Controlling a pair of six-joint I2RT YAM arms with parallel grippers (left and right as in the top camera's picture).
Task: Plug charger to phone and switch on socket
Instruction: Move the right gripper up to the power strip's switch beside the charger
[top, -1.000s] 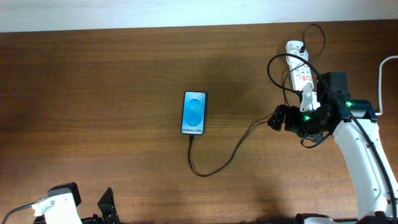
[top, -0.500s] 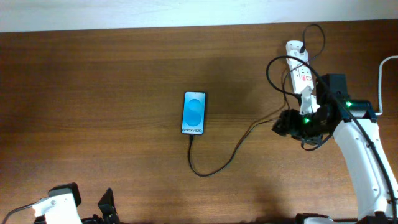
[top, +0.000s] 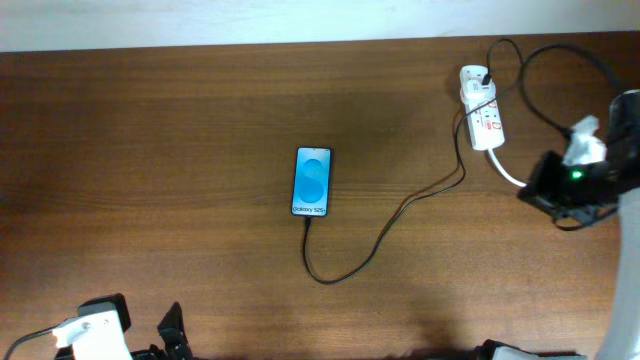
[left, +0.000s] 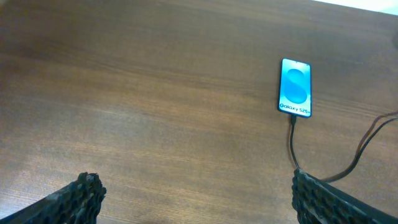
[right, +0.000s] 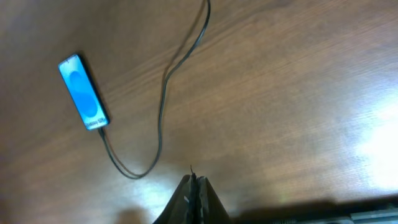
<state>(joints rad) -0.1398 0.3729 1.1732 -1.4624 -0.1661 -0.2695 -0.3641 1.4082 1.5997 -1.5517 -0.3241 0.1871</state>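
The phone (top: 313, 182) lies face up mid-table, its blue screen lit; it also shows in the left wrist view (left: 295, 88) and the right wrist view (right: 83, 93). The charger cable (top: 375, 245) runs from the phone's lower edge, where its plug tip (left: 291, 120) meets the phone, in a loop to the white socket (top: 483, 118) at the back right. My right gripper (right: 193, 182) is shut on nothing, high above the table, its arm (top: 565, 185) right of the socket. My left gripper (left: 196, 183) stands wide open and empty near the front left.
A thick white cord (top: 508, 172) leaves the socket toward the right arm. Black cable loops (top: 535, 70) lie around the socket's far end. The wooden table (top: 150, 150) ends at a pale wall along the back.
My right gripper went from open to shut and its arm drew back to the right, away from the socket. The right arm's own cable shifted. The left arm stayed still.
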